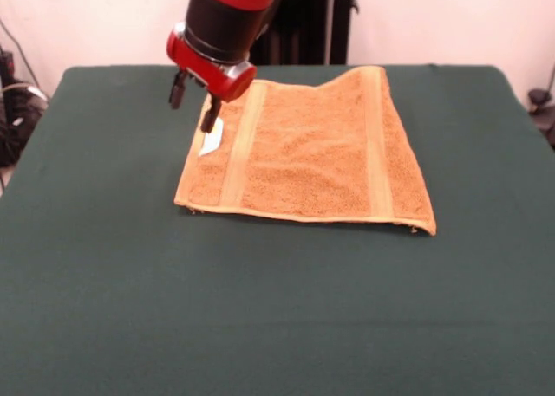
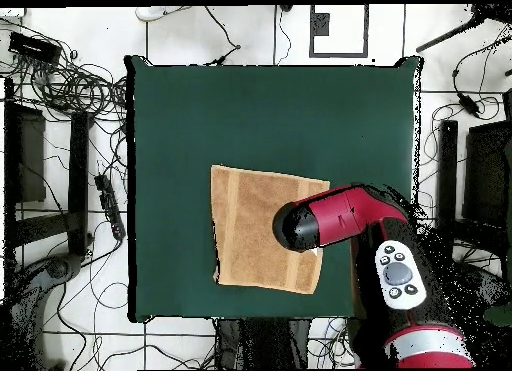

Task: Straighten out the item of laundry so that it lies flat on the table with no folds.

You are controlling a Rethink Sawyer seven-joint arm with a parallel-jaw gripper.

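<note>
The orange-tan towel (image 1: 303,149) lies spread on the dark green table (image 1: 260,309), a little behind the middle. It has two paler bands and a small white label (image 1: 211,139) at its left edge. Its far edge is uneven and rises toward the right corner. My gripper (image 1: 194,104) hangs open just above the towel's far left corner and holds nothing. One finger is over the bare table and the other over the towel's edge by the label. In the overhead view the towel (image 2: 255,227) shows on the table (image 2: 270,117), and the arm's red head (image 2: 320,222) hides the gripper.
A black stand (image 1: 303,23) rises behind the table next to the arm. Loose cables (image 2: 70,87) lie on the floor around the table. The table's edges are far from the towel on all sides but the far one.
</note>
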